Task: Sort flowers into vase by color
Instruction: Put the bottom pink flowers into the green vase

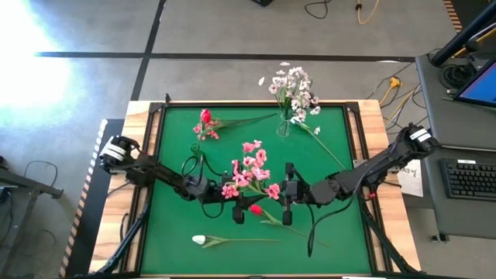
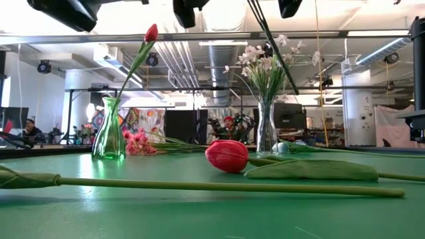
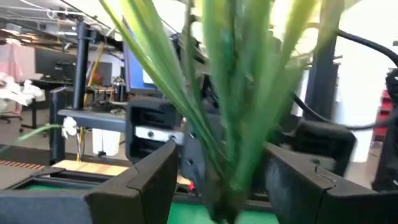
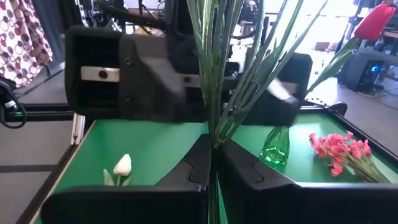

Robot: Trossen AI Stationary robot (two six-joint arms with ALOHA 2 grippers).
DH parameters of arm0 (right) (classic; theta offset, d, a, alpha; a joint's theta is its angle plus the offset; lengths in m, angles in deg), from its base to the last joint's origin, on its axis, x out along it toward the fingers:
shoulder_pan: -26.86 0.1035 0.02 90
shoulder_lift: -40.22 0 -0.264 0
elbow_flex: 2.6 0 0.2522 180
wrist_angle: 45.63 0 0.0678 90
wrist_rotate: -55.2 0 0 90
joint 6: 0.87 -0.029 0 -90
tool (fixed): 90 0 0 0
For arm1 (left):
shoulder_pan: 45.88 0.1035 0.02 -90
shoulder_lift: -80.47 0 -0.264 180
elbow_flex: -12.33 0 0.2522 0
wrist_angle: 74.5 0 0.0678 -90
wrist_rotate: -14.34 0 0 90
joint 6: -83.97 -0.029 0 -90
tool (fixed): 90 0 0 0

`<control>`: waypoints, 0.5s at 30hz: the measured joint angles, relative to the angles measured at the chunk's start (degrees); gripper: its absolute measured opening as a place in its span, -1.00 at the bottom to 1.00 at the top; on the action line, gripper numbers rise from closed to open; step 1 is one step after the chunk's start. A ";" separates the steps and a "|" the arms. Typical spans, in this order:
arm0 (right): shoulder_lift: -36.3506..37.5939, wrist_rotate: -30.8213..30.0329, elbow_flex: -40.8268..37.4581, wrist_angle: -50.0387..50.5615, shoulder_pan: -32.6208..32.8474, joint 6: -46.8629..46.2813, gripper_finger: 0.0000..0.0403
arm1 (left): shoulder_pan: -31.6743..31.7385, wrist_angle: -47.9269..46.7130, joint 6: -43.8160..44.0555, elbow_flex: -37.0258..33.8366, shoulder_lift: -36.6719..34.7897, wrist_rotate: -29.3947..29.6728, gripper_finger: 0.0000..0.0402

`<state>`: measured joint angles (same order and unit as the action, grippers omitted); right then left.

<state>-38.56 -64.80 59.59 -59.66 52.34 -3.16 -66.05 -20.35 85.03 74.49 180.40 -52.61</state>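
- Two pincers meet over the worktop's middle, sharing a pink flower bunch (image 1: 249, 172), seemingly for a handover.
- Right pincer (image 4: 213, 146) is pressed together on the stems; left pincer (image 3: 221, 186) is spread around them.
- Red tulip (image 2: 226, 156) and white bud (image 1: 199, 241) are left lying near the front edge, unsorted.

Table (image 1: 325, 147) covered in smooth matt green mat, faint sheen seen in low view; light bare-wood border (image 1: 139, 108) seen at far corners. Green-tinted glass vase (image 2: 109, 138) and clear glass vase (image 2: 267, 129) seen glossy, transparent. Red tulip bud (image 2: 227, 156) seen smooth, satiny. Dark gripper fingers (image 4: 180, 171) seen matt plastic.
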 joint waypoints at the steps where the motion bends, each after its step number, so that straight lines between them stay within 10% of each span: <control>1: 0.02 0.02 0.00 -0.02 0.00 -0.04 -0.94 | 0.19 0.13 -0.01 0.54 0.31 -0.01 0.02; 8: 0.06 0.05 0.00 -0.05 0.00 -0.47 -0.94 | 0.38 0.12 -2.13 1.84 1.27 -0.06 -0.16; 15: 0.13 1.43 0.00 -0.19 -0.12 -2.03 -0.79 | 0.39 -0.43 -2.49 1.62 0.48 -0.10 -0.83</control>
<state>-38.43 -63.36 59.59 -59.85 52.21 -5.19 -65.66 -20.77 82.54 76.11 180.87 -52.72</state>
